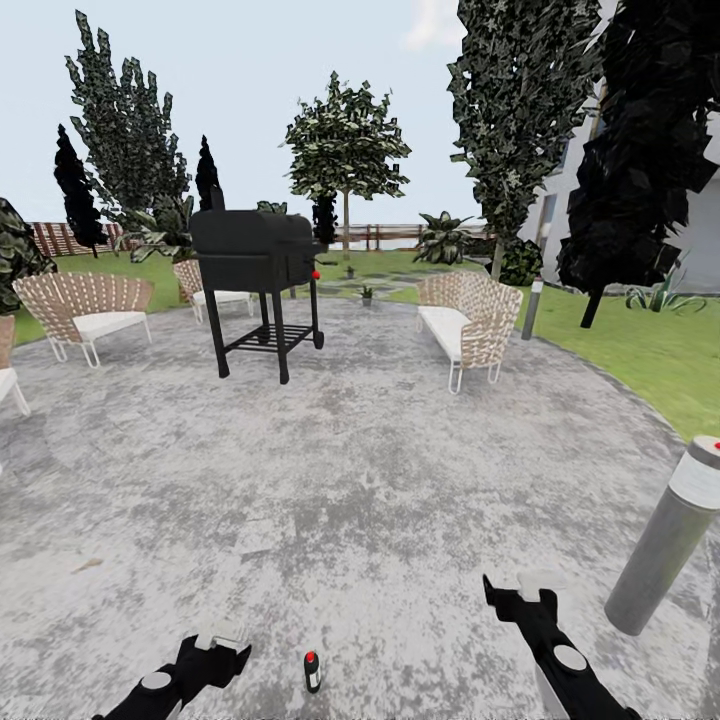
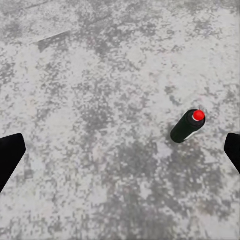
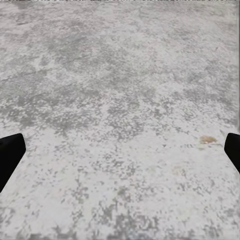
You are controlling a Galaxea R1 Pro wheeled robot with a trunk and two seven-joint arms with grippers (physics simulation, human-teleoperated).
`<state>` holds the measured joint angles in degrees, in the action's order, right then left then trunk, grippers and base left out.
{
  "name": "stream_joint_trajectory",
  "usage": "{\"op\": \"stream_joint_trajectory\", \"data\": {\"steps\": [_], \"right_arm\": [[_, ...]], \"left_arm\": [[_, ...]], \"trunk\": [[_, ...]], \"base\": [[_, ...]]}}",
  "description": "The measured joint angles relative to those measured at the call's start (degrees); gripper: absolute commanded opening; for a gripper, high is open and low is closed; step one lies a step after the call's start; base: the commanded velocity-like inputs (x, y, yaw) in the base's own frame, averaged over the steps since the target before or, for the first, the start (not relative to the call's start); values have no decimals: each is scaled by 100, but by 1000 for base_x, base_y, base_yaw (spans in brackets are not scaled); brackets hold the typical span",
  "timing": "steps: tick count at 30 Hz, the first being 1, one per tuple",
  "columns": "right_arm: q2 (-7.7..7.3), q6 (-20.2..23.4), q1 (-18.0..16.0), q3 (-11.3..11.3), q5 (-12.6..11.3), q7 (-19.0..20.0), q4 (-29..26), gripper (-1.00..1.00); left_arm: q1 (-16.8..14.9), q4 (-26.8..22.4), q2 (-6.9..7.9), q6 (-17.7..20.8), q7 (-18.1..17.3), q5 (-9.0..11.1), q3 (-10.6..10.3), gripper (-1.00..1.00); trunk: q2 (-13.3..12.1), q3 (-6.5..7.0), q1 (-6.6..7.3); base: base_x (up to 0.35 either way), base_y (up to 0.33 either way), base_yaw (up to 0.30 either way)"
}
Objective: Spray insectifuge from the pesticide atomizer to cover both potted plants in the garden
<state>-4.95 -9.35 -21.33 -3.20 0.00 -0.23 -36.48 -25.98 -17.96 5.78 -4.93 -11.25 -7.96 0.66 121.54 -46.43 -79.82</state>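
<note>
1. Far left: two wicker chairs (image 1: 85, 308) with white cushions stood at the rim of the round grey patio (image 1: 340, 470), backed by lawn and a brown slatted fence (image 1: 60, 238).
2. Left of centre: a black grill (image 1: 256, 262) on a wheeled stand stood on the patio, a small red knob on its side.
3. Lower left: the left gripper (image 1: 222, 642) hung low over the paving. In the left wrist view its two dark fingers (image 2: 10, 155) sat at opposite edges of the frame, spread wide with the atomizer on the stone between them.
4. Lower centre: the pesticide atomizer (image 1: 312, 671) stood upright on the patio, just beside the left gripper and apart from it; from the left wrist camera it appeared as a dark cylinder with a red top (image 2: 188, 126), nearer one finger than the other.
5. Centre, far off: two small potted plants (image 1: 366, 294) sat beyond the grill, where the stepping stones cross the lawn; the farther one (image 1: 350, 271) was too small to make out in detail.
6. Right of centre: a wicker bench (image 1: 470, 322) with a white seat faced the patio.
7. Lower right: the right gripper (image 1: 520, 590) was held over bare paving, its fingers (image 3: 10, 157) likewise wide apart and empty.
8. Far right: a grey bollard (image 1: 665, 545) rose from the patio rim, with dark trees and a white house wall (image 1: 700, 225) behind.
</note>
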Motion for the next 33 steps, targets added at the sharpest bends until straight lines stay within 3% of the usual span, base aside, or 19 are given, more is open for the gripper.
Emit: {"op": "stream_joint_trajectory", "data": {"steps": [3, 7, 9, 13, 33], "right_arm": [[-30, 14, -9, -14, -6, -1, -148, 100], [-39, 111, -42, -19, -1, -7, -852, 100], [-41, 364, -59, -16, 0, -4, -1393, 100], [-41, 583, -74, -3, 0, 9, -1823, 100], [-33, 662, -71, 4, -6, 2, -1700, 100]], "left_arm": [[-15, -6, -7, -9, -5, 0, 8, 100], [-73, -260, -22, 24, -6, 2, 12, 100], [-101, -417, -23, 45, -6, 8, 14, 100], [-106, -425, -24, 41, -6, 3, 13, 100], [-45, -386, -15, -14, -8, 1, -4, 100]], "trunk": [[120, -54, -66], [281, -125, -154], [361, -161, -198], [521, -233, -286], [1323, -650, -725]], "base": [[0, 0, 0], [0, 0, 0], [0, 0, 0], [0, 0, 0], [0, 0, 0]]}}
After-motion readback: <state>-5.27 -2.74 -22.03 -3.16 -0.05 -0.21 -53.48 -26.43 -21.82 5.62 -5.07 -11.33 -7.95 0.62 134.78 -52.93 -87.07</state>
